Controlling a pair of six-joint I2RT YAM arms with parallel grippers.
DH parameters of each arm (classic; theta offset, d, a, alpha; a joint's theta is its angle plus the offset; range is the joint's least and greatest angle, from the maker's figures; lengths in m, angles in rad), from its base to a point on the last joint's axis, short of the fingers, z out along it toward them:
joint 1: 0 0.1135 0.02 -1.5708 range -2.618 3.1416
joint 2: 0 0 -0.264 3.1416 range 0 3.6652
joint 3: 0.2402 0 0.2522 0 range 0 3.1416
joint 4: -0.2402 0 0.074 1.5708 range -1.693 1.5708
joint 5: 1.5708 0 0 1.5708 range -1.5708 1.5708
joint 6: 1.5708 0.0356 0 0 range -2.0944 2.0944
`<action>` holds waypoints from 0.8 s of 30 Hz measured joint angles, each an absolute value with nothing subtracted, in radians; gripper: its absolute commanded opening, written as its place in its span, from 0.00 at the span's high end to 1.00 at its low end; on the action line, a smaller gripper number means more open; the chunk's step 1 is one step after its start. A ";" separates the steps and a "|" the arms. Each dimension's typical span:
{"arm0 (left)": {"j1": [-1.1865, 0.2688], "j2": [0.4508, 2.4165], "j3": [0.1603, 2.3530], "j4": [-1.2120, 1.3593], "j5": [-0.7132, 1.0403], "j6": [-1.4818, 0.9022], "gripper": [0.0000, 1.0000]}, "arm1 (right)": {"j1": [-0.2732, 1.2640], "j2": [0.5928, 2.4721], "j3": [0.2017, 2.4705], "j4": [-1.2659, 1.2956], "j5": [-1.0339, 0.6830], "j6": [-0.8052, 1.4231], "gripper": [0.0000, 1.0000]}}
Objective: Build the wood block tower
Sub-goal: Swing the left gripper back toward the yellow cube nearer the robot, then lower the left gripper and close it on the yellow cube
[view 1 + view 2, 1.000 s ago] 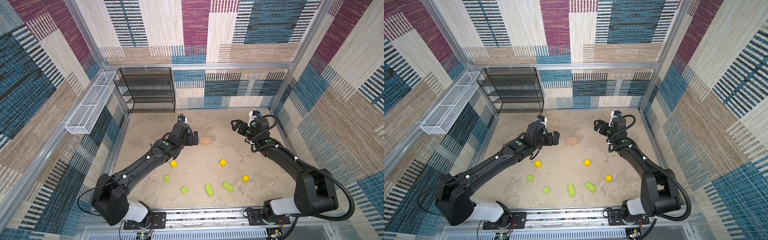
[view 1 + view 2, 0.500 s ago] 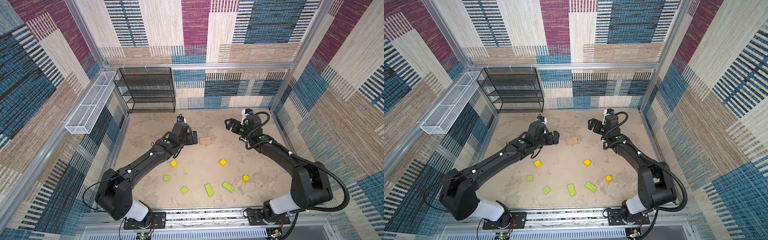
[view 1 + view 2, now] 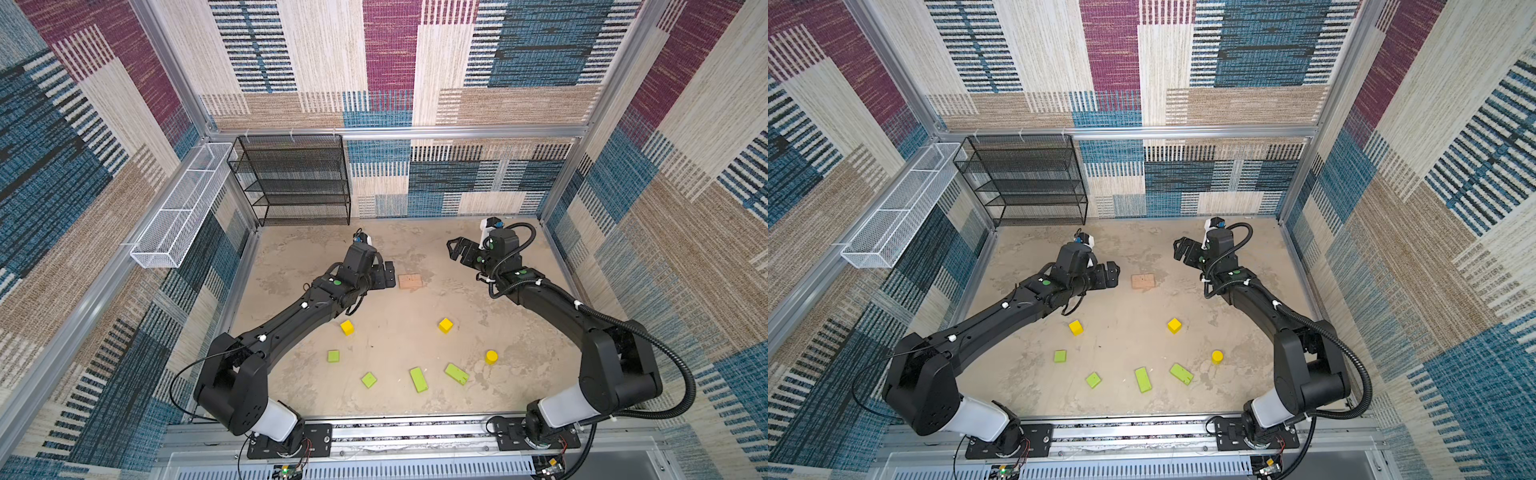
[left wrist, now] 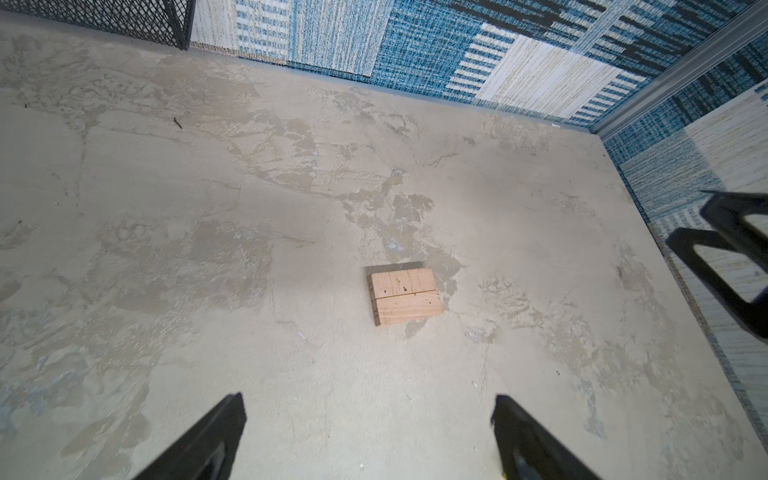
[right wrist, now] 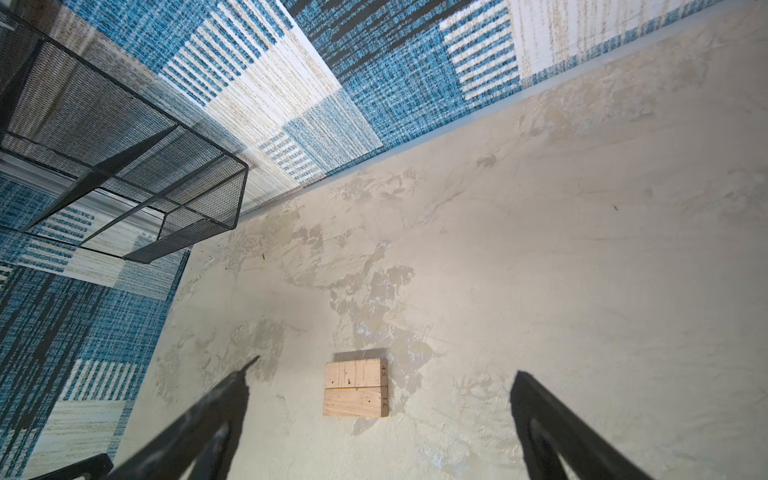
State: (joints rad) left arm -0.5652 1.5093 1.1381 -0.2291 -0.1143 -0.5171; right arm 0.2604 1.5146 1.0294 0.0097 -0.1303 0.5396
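While the painted blocks lie where they lay a second ago, the right hand (image 3: 454,249) has swung inward toward the middle of the counter (image 3: 299,249). The left hand (image 3: 391,275) sits almost where it was.

In both top views the two tan bars (image 3: 410,281) read as one small tan patch. They lie between the hands, just off the left hand's tips and farther from the right hand. Both wrist views show the seam: two bars flat on the counter, side by side and touching (image 4: 405,296). In the right wrist view we also see small marks on their end faces (image 5: 384,388), too small to read. The left wrist view catches the right hand's fingers (image 4: 694,239) beyond the bars.

Only the top views show the rest. Behind both hands, toward the arm bases, lie two yellow cubes (image 3: 347,327) (image 3: 445,325), four green pieces (image 3: 333,356) (image 3: 368,380) (image 3: 418,379) (image 3: 456,373) and the yellow cylinder (image 3: 491,357), all apart from one another.

Both hands stand spread wide with nothing between their fingers. Neither touches the bars.
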 measured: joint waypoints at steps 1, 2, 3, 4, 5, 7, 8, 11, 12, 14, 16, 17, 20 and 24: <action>-0.565 1.509 1.138 -0.229 -0.105 -0.521 0.03 | 0.260 1.515 1.029 0.010 -0.130 0.540 0.01; -0.565 1.509 1.138 -0.229 -0.102 -0.521 0.03 | 0.260 1.515 1.029 0.009 -0.130 0.540 0.01; -0.563 1.509 1.138 -0.229 -0.102 -0.521 0.03 | 0.260 1.515 1.030 0.009 -0.130 0.540 0.01; -0.563 1.509 1.138 -0.229 -0.101 -0.522 0.03 | 0.260 1.515 1.030 0.009 -0.130 0.540 0.01; -0.561 1.510 1.138 -0.229 -0.100 -0.523 0.03 | 0.261 1.515 1.031 0.009 -0.130 0.540 0.01; -0.558 1.510 1.138 -0.229 -0.099 -0.524 0.03 | 0.262 1.515 1.031 0.009 -0.130 0.540 0.01; -0.556 1.510 1.138 -0.229 -0.098 -0.524 0.03 | 0.262 1.516 1.032 0.009 -0.130 0.540 0.01; -0.551 1.512 1.138 -0.230 -0.098 -0.525 0.03 | 0.263 1.518 1.034 0.009 -0.130 0.540 0.01; -0.550 1.512 1.139 -0.233 -0.098 -0.527 0.04 | 0.263 1.518 1.034 0.009 -0.130 0.540 0.01; -0.545 1.515 1.152 -0.263 -0.099 -0.527 0.05 | 0.263 1.518 1.038 0.002 -0.130 0.540 0.01; -0.543 1.518 1.185 -0.318 -0.103 -0.527 0.06 | 0.264 1.518 1.044 0.000 -0.129 0.540 0.01; -0.543 1.518 1.205 -0.353 -0.113 -0.527 0.06 | 0.264 1.517 1.045 0.001 -0.126 0.540 0.01; -0.543 1.518 1.246 -0.476 -0.173 -0.527 0.06 | 0.265 1.510 1.045 0.002 -0.120 0.540 0.01; -0.542 1.517 1.248 -0.633 -0.236 -0.540 0.06 | 0.265 1.509 1.045 0.002 -0.119 0.540 0.01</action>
